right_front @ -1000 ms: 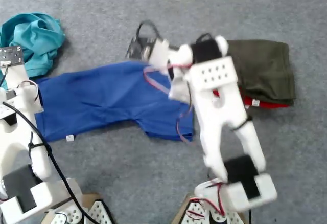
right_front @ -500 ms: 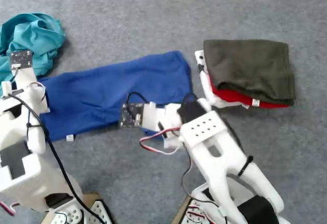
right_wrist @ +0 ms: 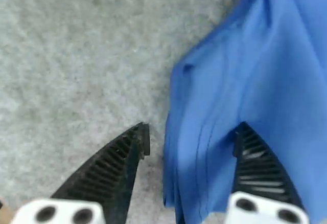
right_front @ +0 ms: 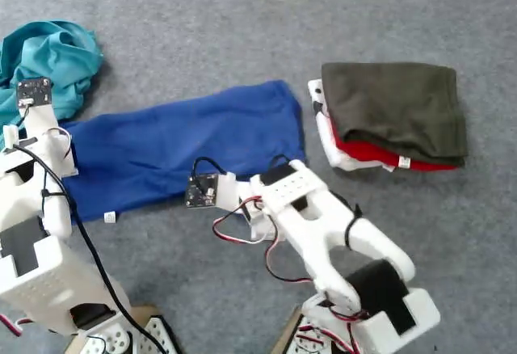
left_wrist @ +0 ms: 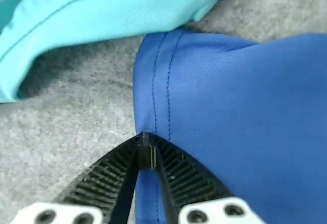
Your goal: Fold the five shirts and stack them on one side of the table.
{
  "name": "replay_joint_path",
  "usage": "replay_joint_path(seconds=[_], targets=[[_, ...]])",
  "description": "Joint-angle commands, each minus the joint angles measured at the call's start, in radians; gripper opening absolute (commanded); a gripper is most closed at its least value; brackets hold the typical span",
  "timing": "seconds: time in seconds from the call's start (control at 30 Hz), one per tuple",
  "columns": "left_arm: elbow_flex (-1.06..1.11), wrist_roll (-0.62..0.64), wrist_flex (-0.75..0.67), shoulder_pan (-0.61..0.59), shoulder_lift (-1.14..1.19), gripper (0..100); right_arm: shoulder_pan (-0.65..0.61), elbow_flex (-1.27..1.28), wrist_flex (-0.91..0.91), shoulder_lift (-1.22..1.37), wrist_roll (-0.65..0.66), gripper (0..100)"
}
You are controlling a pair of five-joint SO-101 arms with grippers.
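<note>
Blue shirt (right_front: 178, 148), left pincer (left_wrist: 146, 139) nipping its hem (right pincer (right_wrist: 193, 131) agape)

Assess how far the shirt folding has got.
Done: the olive shirt, red shirt and white shirt lie folded, stacked. In hand: the blue shirt, pinched by the left gripper, the right gripper open over its edge. Left: folding it, and the crumpled teal shirt.

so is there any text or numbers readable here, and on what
Nothing here can be read.
white tag on the blue shirt: too small to read
second tag on the stack: too small to read
</note>
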Motion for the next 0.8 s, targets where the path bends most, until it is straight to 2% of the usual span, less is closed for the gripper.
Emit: replay_joint_path(seconds=[0.0,0.13,0.33,0.5,0.77], targets=[[-0.035,0.005,-0.011,-0.007,0.003,3,0.034,-0.076,0.011,0.065,0.009,27.0],[-0.035,0.005,-0.011,-0.007,0.003,3,0.089,-0.117,0.000,0.108,0.011,18.4],[-0.036,0.005,-0.012,-0.007,0.003,3,0.092,-0.174,0.002,0.143,0.020,1.1],[-0.036,0.005,-0.014,-0.007,0.003,3,0.094,-0.268,0.032,0.173,0.020,1.4],[-0.036,0.005,-0.015,-0.007,0.003,3,0.112,-0.685,0.344,0.275,0.026,1.4]])
